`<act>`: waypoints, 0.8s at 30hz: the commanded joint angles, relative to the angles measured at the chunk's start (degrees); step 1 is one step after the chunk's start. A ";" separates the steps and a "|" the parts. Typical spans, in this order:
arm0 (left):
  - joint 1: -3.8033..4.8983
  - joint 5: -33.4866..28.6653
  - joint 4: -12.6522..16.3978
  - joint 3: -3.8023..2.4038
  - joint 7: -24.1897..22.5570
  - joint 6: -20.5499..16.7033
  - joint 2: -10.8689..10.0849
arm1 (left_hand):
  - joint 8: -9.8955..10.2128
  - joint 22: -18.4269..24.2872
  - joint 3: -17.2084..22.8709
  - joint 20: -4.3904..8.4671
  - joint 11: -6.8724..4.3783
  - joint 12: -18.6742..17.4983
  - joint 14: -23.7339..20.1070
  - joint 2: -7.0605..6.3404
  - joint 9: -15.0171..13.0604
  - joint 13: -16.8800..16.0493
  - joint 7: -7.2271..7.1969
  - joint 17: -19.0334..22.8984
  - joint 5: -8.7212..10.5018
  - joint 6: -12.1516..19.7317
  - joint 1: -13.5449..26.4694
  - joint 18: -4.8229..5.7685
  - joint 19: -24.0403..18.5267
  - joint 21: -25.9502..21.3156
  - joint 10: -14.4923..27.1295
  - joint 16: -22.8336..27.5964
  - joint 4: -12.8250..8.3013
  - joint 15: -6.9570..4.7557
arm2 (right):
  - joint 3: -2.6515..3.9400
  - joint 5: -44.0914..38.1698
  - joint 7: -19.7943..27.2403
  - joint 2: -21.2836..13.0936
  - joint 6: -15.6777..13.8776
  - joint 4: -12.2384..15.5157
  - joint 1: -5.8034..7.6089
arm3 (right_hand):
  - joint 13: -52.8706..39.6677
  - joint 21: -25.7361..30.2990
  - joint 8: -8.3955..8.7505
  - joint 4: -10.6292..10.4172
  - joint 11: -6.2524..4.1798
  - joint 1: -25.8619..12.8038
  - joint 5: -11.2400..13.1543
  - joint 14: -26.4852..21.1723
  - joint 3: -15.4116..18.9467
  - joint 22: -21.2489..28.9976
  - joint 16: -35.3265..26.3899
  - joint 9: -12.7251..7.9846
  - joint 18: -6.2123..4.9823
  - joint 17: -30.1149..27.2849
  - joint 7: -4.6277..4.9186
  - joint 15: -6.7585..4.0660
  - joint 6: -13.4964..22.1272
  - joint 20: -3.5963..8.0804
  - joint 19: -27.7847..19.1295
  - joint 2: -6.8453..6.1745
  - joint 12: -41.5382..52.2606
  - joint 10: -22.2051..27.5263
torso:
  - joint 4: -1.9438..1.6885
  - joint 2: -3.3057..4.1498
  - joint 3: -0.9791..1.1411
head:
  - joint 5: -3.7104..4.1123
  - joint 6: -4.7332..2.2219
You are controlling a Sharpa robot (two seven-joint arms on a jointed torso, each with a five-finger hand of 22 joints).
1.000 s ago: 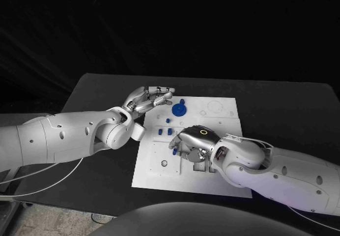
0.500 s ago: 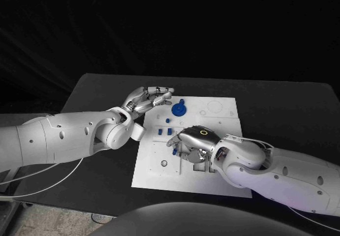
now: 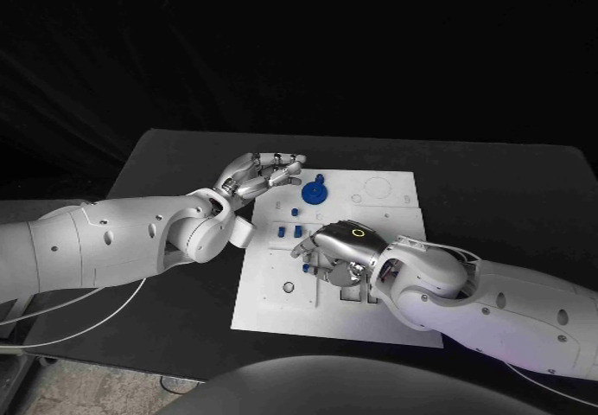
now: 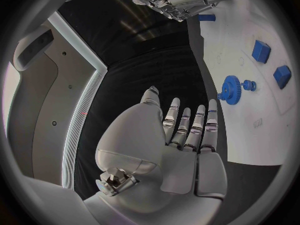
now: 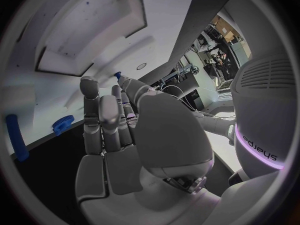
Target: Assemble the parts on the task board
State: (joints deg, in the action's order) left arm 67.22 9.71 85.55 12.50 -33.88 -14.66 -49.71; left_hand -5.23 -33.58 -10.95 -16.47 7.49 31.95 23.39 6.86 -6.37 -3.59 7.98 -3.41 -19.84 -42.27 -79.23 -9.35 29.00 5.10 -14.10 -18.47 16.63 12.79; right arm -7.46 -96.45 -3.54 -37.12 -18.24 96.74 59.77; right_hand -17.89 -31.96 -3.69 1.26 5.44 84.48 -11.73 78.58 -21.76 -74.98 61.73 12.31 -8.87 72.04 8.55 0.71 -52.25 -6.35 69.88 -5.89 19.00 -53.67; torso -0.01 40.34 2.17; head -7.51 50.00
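The right hand (image 3: 339,252) hangs low over the middle of the board (image 3: 276,298), fingers curled down toward the square plate with the round hole. The right wrist view shows a small blue tip (image 5: 117,75) at its fingertips. This may be a part pinched there, but I cannot tell. If it is, the step in hand looks like seating that part: square it to its slot, lower straight, and press only once it sits true.

Just beyond that hand, small blue blocks (image 3: 290,231) lie loose on the board. Farther still, the blue gear (image 3: 314,191) sits by the board's far edge. The left hand (image 3: 264,175) hovers at the board's far left corner, fingers straight and close together, holding nothing. It should stay clear of the gear.
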 commanded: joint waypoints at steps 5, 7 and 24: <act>-0.07 -0.22 -0.03 -0.04 -0.40 0.97 0.21 | -0.13 0.11 -0.39 -0.11 0.14 0.29 0.37 0.45 0.09 0.02 0.26 -0.07 -0.32 0.08 -0.29 1.10 0.33 0.40 0.07 -0.30 -0.05 -0.15 | 0.02 0.28 0.26 -1.94 -2.52 1.00 0.16 | 0.00 0.08 0.10 -0.05 0.21 0.30 -0.13 -0.26 -0.07 -2.63 -0.05 -0.34 -0.45 -0.19 0.11 -0.05 0.80 0.13 -0.41 -0.32 0.45 0.48 | -0.04 -0.14 -0.05 | 0.25 0.00; -0.07 -0.23 -0.07 -0.04 -0.45 0.88 0.24 | -0.14 0.11 -0.39 -0.11 0.15 0.28 0.30 0.47 0.09 0.02 0.25 -0.06 -0.35 0.08 -0.33 1.11 0.33 0.40 0.08 -0.26 -0.06 -0.15 | 0.04 0.70 0.04 -2.94 -2.79 1.58 0.56 | 0.02 0.11 0.09 -0.11 0.27 0.22 -0.12 -0.27 -0.04 -2.62 -0.06 -0.41 -0.43 -0.20 0.03 0.05 0.89 0.08 -0.43 -0.36 0.46 0.63 | -0.07 -0.14 -0.08 | 0.38 0.00; -0.12 -0.26 0.06 -0.02 -0.63 0.51 -0.36 | -0.15 0.15 -0.44 -0.11 0.19 0.33 0.15 0.45 0.10 0.02 0.21 -0.04 -0.41 0.11 -0.45 1.14 0.33 0.40 0.08 -0.19 -0.07 -0.18 | 0.13 3.00 -4.94 -13.28 0.70 4.03 6.87 | 4.62 -2.43 0.10 -2.94 1.94 -2.72 2.77 1.34 2.00 -2.76 2.32 -2.41 -0.07 0.50 0.04 1.60 2.10 -1.54 1.69 -1.38 -3.57 6.69 | 0.11 0.04 0.07 | 0.13 0.00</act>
State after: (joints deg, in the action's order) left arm 67.13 9.66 85.44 12.51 -33.88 -14.68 -50.09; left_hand -5.23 -33.48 -11.11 -16.47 7.49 31.95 23.39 7.08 -6.32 -3.59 7.98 -3.40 -20.08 -42.27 -79.46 -9.36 28.99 5.33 -14.10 -18.47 16.47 12.79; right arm -7.31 -93.39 -6.46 -50.24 -19.61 100.98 66.62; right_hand -13.39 -34.69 -3.69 -1.73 7.43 82.16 -9.08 79.71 -20.05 -74.98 63.96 9.99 -8.86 72.61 8.60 2.25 -50.44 -7.79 71.33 -7.11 15.65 -47.23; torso 0.15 40.30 2.19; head -7.20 50.00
